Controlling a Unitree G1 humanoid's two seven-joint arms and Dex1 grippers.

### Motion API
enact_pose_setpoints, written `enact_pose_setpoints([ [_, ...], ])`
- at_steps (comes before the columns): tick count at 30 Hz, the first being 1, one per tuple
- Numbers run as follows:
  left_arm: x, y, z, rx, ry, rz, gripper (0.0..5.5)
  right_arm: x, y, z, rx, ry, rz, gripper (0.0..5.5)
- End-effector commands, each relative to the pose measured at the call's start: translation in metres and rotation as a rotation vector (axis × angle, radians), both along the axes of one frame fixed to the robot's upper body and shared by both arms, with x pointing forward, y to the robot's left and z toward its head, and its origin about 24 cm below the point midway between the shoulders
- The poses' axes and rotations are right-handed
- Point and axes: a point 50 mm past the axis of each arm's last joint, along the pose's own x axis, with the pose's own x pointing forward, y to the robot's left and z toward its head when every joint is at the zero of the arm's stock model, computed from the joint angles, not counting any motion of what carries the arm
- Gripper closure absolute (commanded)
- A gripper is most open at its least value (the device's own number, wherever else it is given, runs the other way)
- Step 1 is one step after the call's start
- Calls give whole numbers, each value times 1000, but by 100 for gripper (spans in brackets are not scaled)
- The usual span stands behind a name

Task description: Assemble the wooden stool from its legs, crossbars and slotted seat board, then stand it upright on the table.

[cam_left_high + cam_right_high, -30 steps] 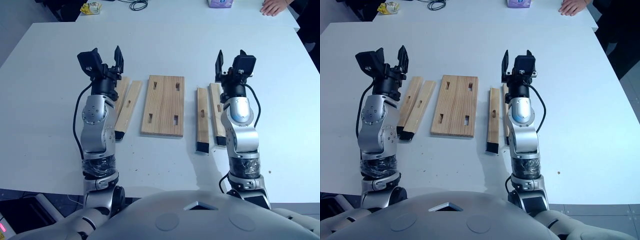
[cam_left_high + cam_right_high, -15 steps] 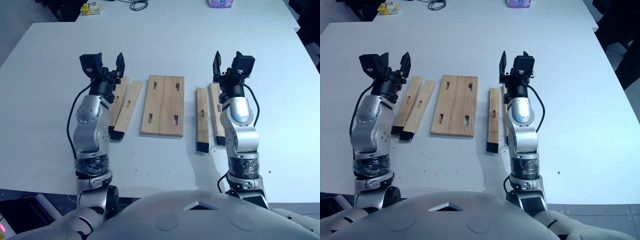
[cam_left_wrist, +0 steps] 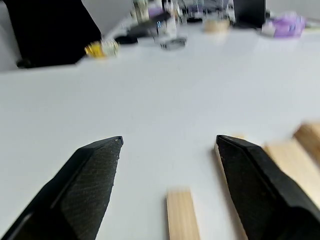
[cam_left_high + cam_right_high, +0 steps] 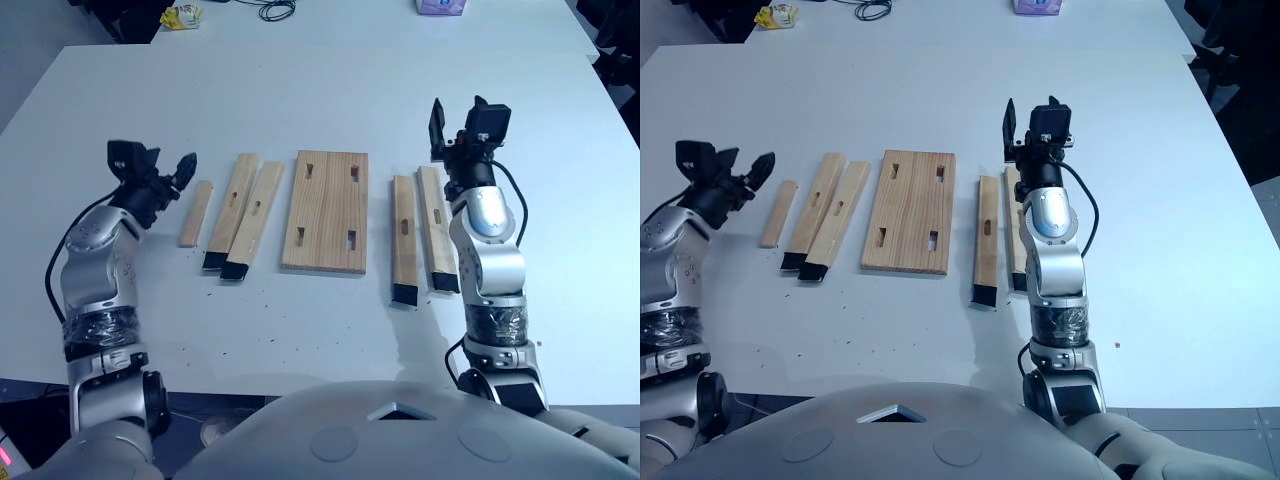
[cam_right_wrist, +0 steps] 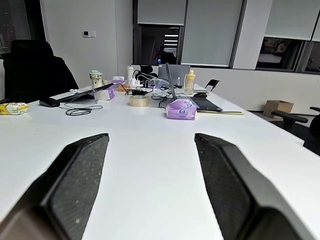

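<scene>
Swung outward since before, left tool [image 4: 153,160] hovers spread, short crossbar [image 4: 196,213] lying just beside its inner finger; right tool [image 4: 458,115], also spread, hangs near legs [image 4: 404,235].

We see the left gripper [image 4: 160,170] swung outward to its own side, uncovering a short crossbar [image 4: 196,212] beside the legs [image 4: 243,212].
</scene>
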Motion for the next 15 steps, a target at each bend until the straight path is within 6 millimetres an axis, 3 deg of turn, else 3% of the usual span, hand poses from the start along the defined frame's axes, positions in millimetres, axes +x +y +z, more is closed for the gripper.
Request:
enact_pose_setpoints([
  [1,-12,3,-10,19,84,-1,202,-1,0,-3,-15,0,-2,234],
  [15,-18,-9,-33,33,244,-4,202,1,1,-7,-30,1,-5,234],
])
